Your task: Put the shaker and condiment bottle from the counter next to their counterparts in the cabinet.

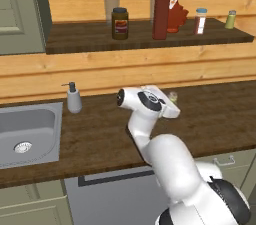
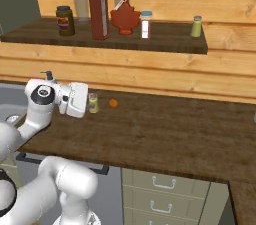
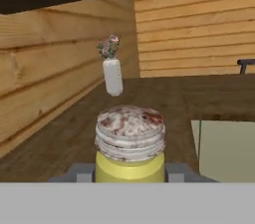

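A small shaker (image 3: 130, 141) with a yellow-green body and a speckled cap stands on the dark wooden counter (image 2: 160, 134). It shows small beside the white hand as the shaker (image 2: 93, 103) and the shaker (image 1: 173, 96). My gripper (image 3: 130, 173) has its two fingers pressed against the shaker's sides, low on the body. On the open wooden shelf (image 1: 150, 39) above stand a tall red bottle (image 1: 161, 9), a red leaf-shaped bottle (image 2: 125, 16), a white shaker (image 1: 200, 21) and a green shaker (image 1: 230, 19).
A dark jar (image 1: 120, 23) stands at the shelf's left. A sink (image 1: 25, 134) and a soap dispenser (image 1: 74, 98) lie left of the arm. A tiny orange object (image 2: 113, 103) sits just beyond the shaker. A white vase with flowers (image 3: 113, 73) stands farther along the counter.
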